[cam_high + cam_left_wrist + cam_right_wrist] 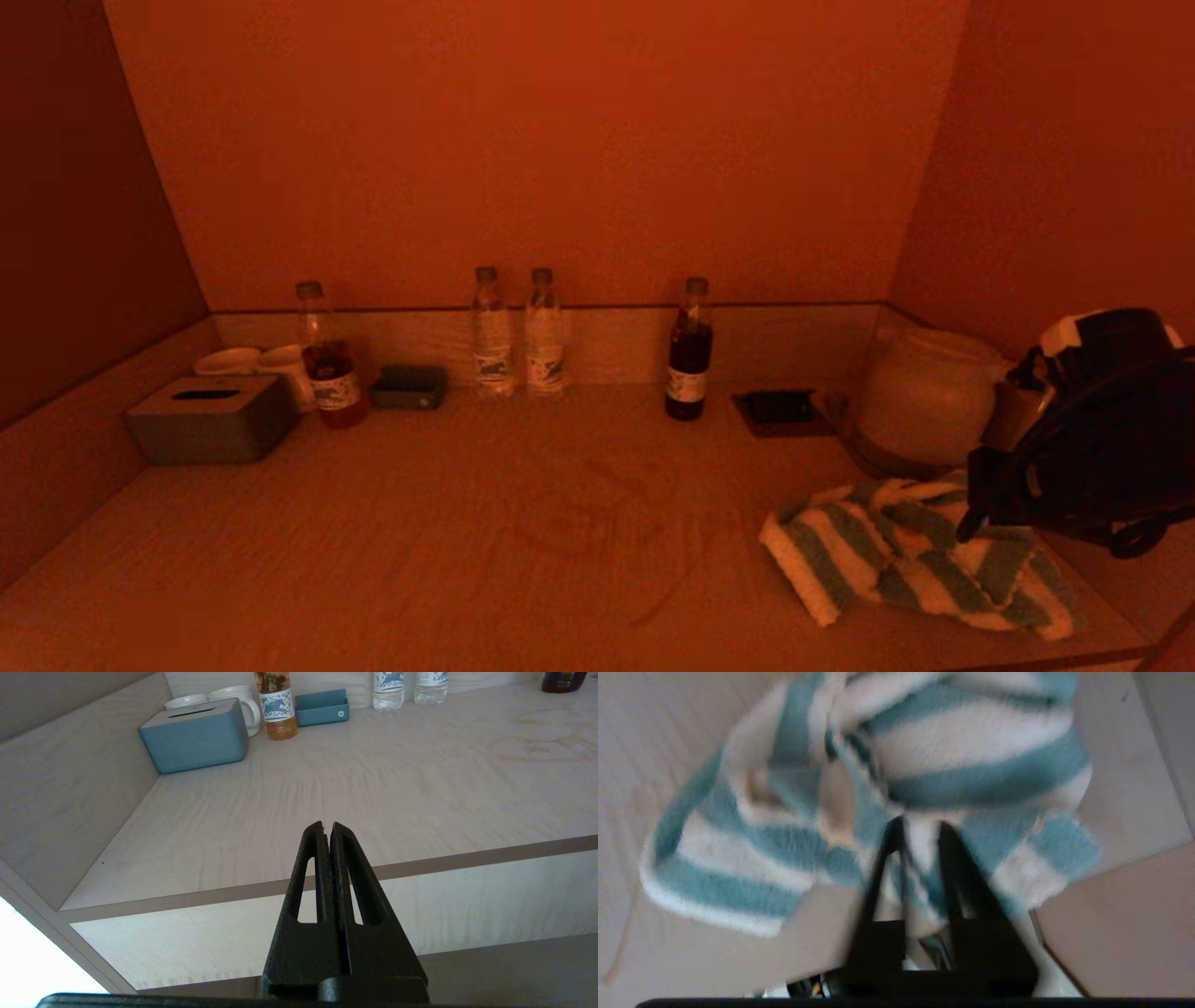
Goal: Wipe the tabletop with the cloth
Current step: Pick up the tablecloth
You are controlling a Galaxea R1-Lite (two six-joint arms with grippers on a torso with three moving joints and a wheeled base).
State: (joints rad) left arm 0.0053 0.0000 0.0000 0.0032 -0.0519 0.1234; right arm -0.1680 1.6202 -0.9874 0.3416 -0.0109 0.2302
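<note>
cloth (910,560): fluffy terry, broad teal and white stripes, lying crumpled in loose folds on the near right part of the tabletop (485,541). the tabletop is pale wood-grain laminate, flat, with a low upstand of the same material along the far and side edges. i see faint reddish looping smears (607,523) on it near the middle, just left of the cloth.

right gripper (920,833): i have it low over the right end of the cloth, reaching in from the right edge of the scene and angled down. its two black tapered fingers (878,877), each with a slot through it, are slightly open over a fold of the cloth (pile shows between the tips in the wrist view).

left gripper (326,828): held off the near edge, in front of and above the tabletop level, pointing toward the far left corner. same black slotted fingers, pressed together with nothing between them.

far row, left to right: rectangular blue tissue box (213,418) with rounded corners, two white mugs (266,366) behind it, plastic bottle of amber drink (327,359), small blue tray (409,386), two clear water bottles (516,334) side by side, a bottle of dark drink (690,350), a flat dark square pad (780,411), a rounded pale kettle (924,397).
</note>
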